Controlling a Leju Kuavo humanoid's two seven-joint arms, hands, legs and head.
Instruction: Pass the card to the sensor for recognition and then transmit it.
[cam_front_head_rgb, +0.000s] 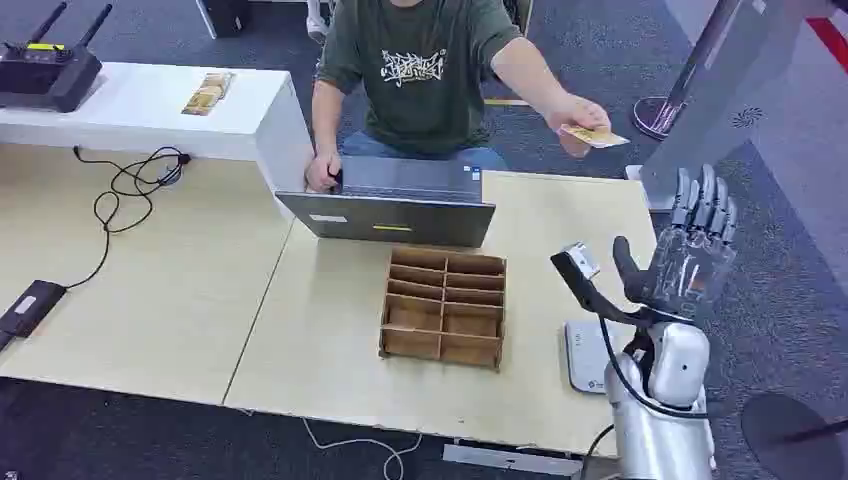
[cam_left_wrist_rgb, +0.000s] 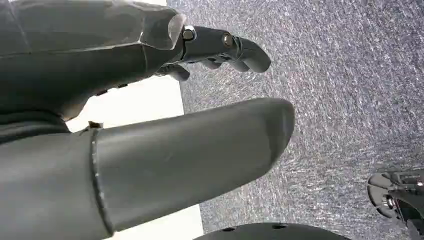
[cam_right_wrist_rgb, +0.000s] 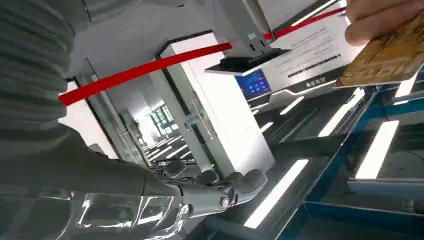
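A seated person in a green shirt holds a yellow card out over the table's far right corner. My right hand is raised, fingers up and apart, holding nothing, a little below and right of the card. In the right wrist view the card hangs beyond my right hand, pinched by the person's fingers. A white sensor pad lies on the table, partly behind my right forearm. My left hand hangs beside the table edge over grey carpet, empty, thumb apart from the fingers.
A wooden compartment box stands mid-table, with a laptop behind it in front of the person. Cables and a black device lie at left. A router sits on the white counter. A grey stand rises at right.
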